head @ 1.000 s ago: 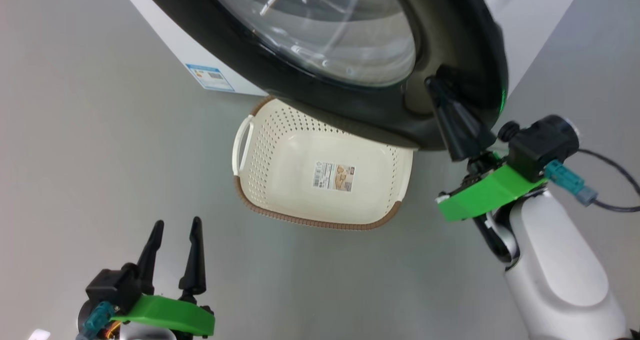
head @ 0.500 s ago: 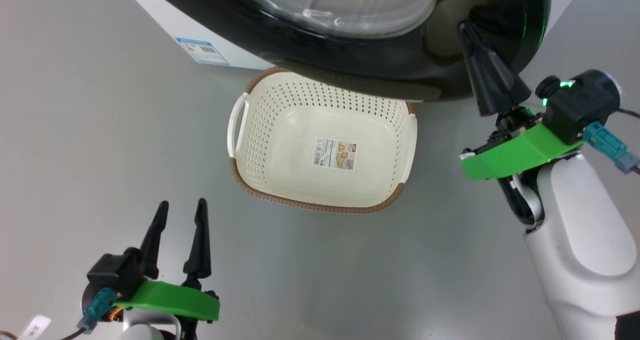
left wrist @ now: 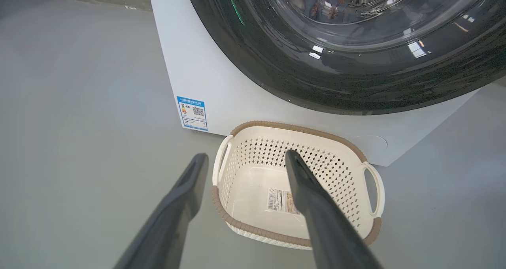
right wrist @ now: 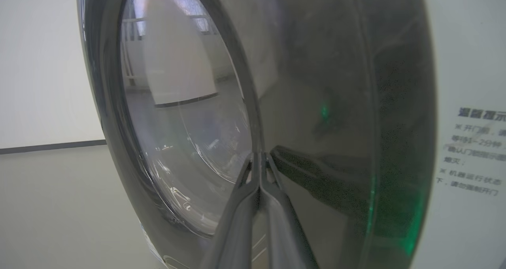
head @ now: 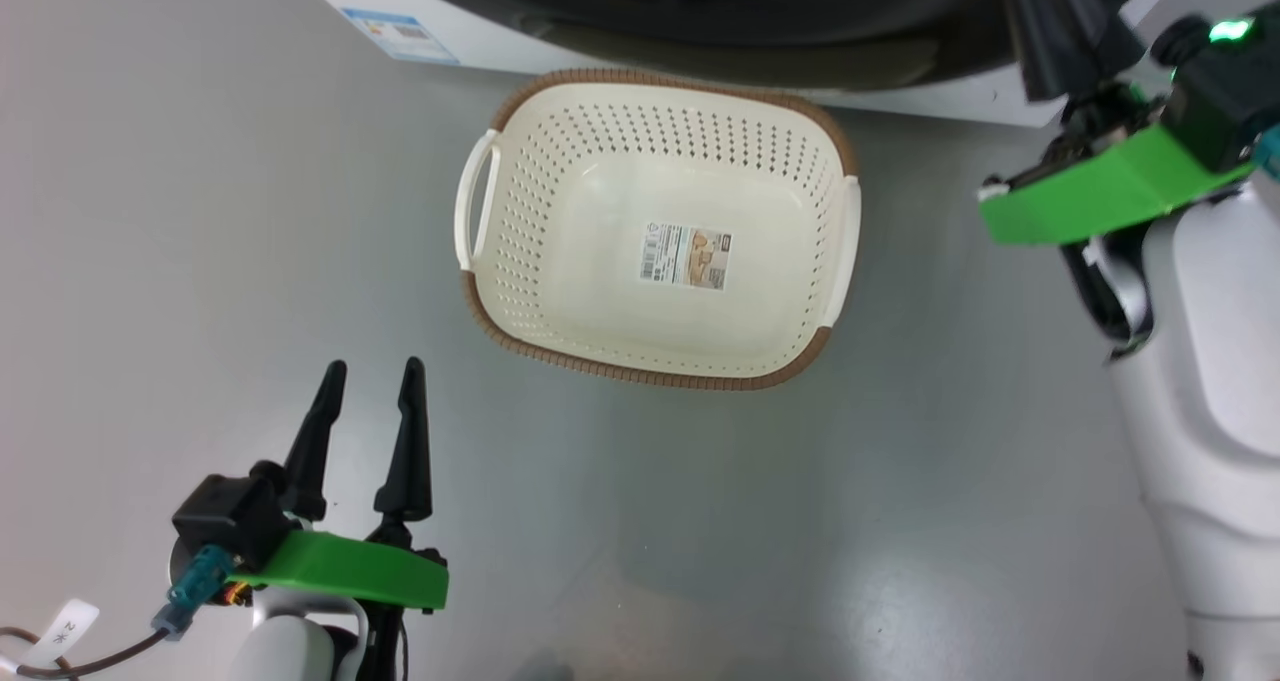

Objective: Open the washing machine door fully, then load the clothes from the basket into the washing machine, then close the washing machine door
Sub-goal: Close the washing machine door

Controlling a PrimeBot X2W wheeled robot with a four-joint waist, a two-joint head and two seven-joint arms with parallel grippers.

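Note:
The basket (head: 520, 161) sits on the floor in front of the washing machine (head: 490, 46), with just its label sticker inside. The washing machine door (left wrist: 355, 71) lies close against the white front. Through its glass something bluish with orange spots shows in the drum, probably the clothes (left wrist: 316, 6). My right gripper (right wrist: 259, 155) is shut, its fingertips pressed on the black door (right wrist: 316, 103) beside the window. In the head view it (head: 1060, 11) is at the top right. My left gripper (head: 373, 364) hovers open and holds nothing, short of the basket (left wrist: 296, 126).
Grey floor stretches all round the basket. A blue energy label (left wrist: 192, 113) marks the machine's lower left corner. My pale right forearm (head: 1200, 361) rises along the right side of the head view. Printed text shows on the machine front (right wrist: 474, 150).
The door has swung off the basket and against the machine, with my shut right gripper moving along on it. The head view has shifted too. My left gripper stays open.

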